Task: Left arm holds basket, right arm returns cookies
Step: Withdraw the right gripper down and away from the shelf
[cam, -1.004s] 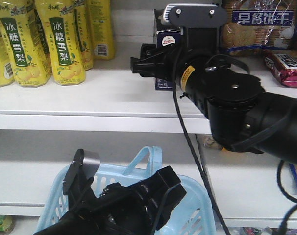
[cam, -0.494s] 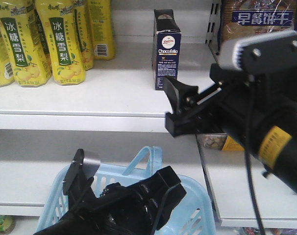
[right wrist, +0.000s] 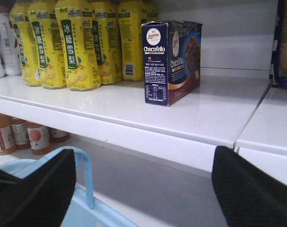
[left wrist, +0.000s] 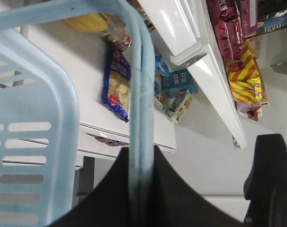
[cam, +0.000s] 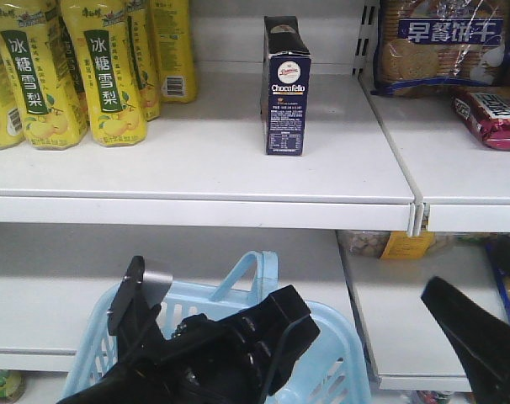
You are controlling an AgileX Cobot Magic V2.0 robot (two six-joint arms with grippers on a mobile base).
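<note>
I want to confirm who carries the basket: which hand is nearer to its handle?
Left. The left hand is at the basket's handle, which runs into it; the right hand hangs apart, facing the shelf.

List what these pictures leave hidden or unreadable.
- Basket interior: front view, hidden behind the left arm.
- Left gripper's grasp on the handle: left wrist view, dark gripper body covers the contact.
- Right gripper: front view, cut off by the frame edge; the right wrist view shows only two dark finger tips.
- Small print on the cookies: too small to read.
</note>
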